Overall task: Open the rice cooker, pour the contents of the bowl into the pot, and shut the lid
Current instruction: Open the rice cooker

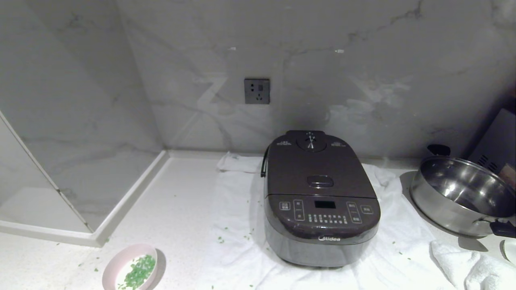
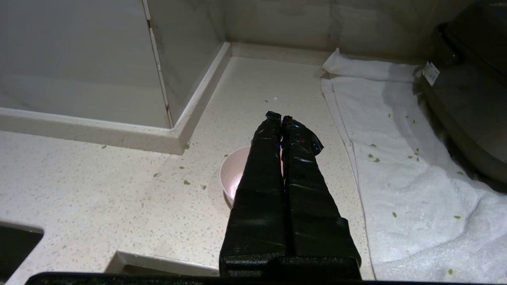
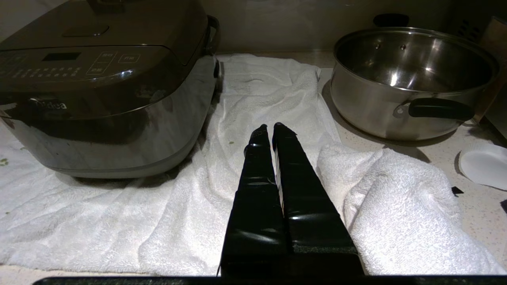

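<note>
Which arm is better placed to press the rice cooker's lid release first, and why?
Probably the right: the right gripper, shut, hangs beside the rice cooker, whose lid is closed. The left gripper, shut, hangs over the bowl.

Home kitchen. Pale speckled stone tabletop [image 1: 181,193] w/ raised edge, grey-veined marble wall panels [image 1: 363,60], dark grey wall socket [image 1: 256,91] above it. On a white terry towel [image 1: 238,241]: boxy dark brown Midea rice cooker [image 1: 320,201]. Beside it, large shiny steel pan w/ black handles [image 1: 463,195]. Small pale pink bowl [image 1: 129,268] holds chopped green bits [image 1: 139,272]; some lie scattered nearby.
</note>
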`<state>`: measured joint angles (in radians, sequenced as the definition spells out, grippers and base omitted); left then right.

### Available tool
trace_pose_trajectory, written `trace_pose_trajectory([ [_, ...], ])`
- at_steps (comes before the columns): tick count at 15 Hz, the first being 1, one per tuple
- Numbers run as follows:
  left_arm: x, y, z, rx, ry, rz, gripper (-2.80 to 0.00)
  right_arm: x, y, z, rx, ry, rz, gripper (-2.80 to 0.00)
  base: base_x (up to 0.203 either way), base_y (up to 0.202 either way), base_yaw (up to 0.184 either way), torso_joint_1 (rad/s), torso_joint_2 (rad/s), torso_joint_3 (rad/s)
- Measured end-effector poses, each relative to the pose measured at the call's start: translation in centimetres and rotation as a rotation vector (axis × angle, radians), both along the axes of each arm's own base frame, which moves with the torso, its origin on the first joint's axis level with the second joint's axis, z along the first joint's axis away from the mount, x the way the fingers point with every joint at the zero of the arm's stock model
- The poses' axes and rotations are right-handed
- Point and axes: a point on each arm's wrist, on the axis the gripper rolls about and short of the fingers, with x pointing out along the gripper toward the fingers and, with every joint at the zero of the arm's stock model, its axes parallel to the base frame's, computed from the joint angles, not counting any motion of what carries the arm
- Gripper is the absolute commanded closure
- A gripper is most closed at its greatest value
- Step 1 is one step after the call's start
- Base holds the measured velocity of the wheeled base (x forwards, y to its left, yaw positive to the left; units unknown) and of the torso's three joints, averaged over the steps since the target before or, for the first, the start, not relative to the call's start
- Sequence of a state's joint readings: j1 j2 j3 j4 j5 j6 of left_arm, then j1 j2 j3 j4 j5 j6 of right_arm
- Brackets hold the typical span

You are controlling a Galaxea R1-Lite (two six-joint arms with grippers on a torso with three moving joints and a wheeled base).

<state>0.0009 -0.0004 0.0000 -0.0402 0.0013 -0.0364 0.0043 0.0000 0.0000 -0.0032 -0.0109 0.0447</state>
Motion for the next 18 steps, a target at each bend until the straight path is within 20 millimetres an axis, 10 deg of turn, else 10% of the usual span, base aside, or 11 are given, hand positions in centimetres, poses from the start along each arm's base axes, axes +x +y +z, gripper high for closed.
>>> trace_pose_trajectory([
  [18,0.0,0.0,0.0,0.0,0.0,0.0,0.0,-0.13,0.01,0.48,-0.028,-0.013,0.005,0.0,0.0,0.0,0.0,0.0,0.0,0.0],
])
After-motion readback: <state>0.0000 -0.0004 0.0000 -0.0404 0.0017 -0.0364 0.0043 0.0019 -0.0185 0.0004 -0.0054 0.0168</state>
